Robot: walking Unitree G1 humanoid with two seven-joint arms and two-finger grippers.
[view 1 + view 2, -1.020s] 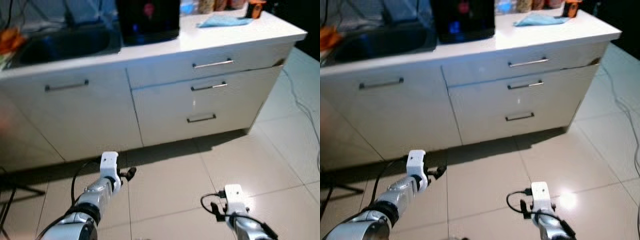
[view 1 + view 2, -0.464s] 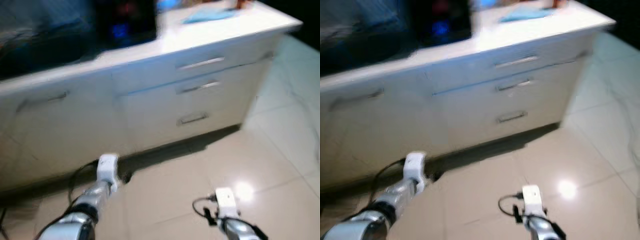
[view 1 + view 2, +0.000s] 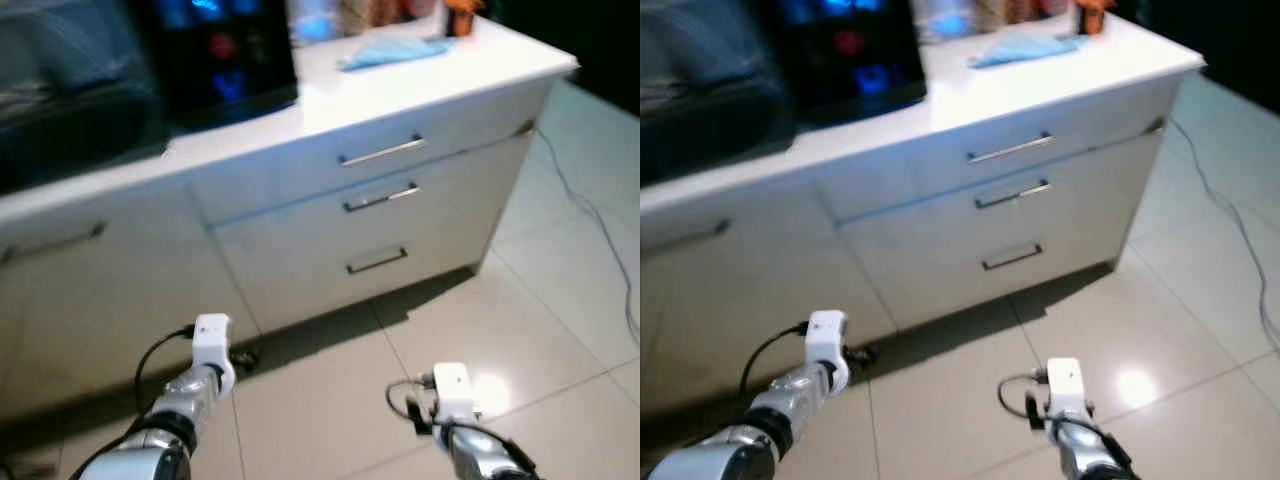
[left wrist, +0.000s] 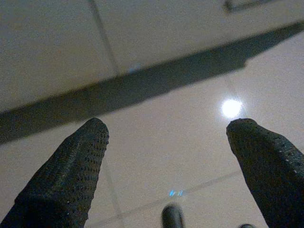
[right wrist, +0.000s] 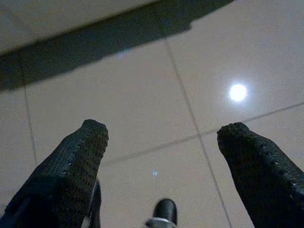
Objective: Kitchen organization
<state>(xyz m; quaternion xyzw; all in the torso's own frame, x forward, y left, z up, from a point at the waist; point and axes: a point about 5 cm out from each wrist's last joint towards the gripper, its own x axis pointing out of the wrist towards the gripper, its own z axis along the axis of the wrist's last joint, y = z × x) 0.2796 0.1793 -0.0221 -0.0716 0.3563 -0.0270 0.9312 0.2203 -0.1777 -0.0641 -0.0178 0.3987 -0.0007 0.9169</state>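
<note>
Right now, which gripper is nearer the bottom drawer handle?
Right. The right gripper hangs low over the floor tiles, just right of the bottom drawer handle; the left gripper hangs further off to its left, by the cabinet base.

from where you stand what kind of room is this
Most likely a home kitchen: a white counter over a stack of three drawers with bar handles, a black appliance on top, and a tiled floor.

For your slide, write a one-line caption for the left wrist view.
Left end effector open above the tiled floor, fingers spread, facing the cabinet base.
</note>
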